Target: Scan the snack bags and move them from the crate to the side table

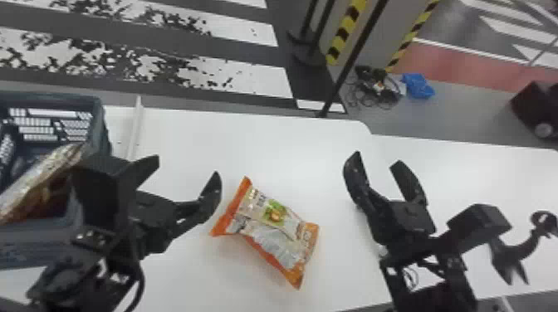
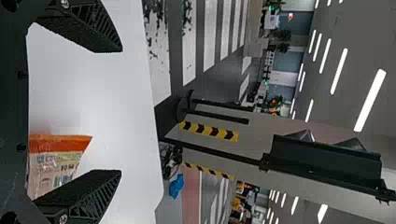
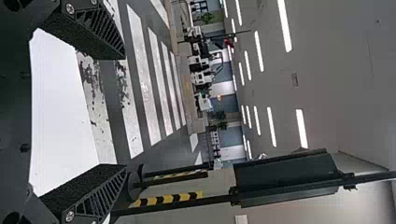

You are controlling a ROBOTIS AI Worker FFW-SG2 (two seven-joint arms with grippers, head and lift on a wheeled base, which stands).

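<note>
Left claw (image 1: 187,166), fingers parted and empty, likely leaves room to grip the orange snack bag (image 1: 274,226), which lies on the desk (image 1: 249,145), presumably set out for scanning. It sits just beside that claw's right-hand finger, well apart from the right claw (image 1: 378,158), also spread and empty. Crate (image 1: 33,236) at left holds a foil packet (image 1: 37,180).

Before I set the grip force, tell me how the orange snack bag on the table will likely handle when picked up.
The snack bag looks puffed, so it is probably light for its size. Its shiny, creased film suggests a slippery, yielding surface.
</note>
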